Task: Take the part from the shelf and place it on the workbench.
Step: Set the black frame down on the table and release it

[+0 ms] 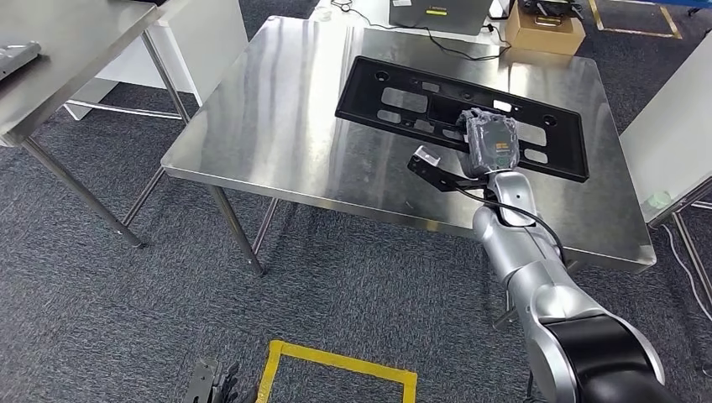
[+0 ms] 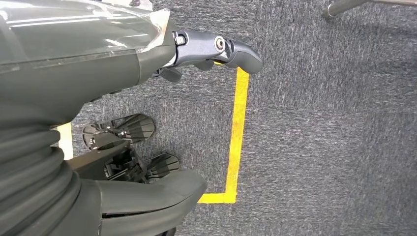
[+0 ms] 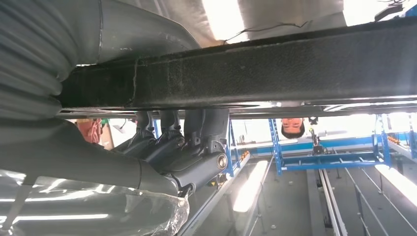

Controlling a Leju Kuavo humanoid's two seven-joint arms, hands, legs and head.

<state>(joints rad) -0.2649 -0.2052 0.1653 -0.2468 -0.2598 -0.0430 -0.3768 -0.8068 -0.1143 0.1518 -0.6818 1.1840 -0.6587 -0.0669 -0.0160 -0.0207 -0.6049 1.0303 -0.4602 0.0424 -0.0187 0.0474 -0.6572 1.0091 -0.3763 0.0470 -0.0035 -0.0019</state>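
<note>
Black part (image 1: 437, 113) – gripped by right hand (image 1: 489, 144).

My right arm (image 1: 537, 285): silver jointed segments, glossy black shell at shoulder end. Black cable loops along forearm. Black bracket with pale camera block juts beside wrist. Right hand (image 1: 491, 144): dark grey, orange-marked label on back. Left hand (image 2: 98, 64): grey ribbed cover, clear plastic wrap, round screw on finger.

Dark grey carpet floor (image 1: 101, 319) with yellow tape outline (image 1: 336, 369) near; second steel table (image 1: 59, 50) far left.
</note>
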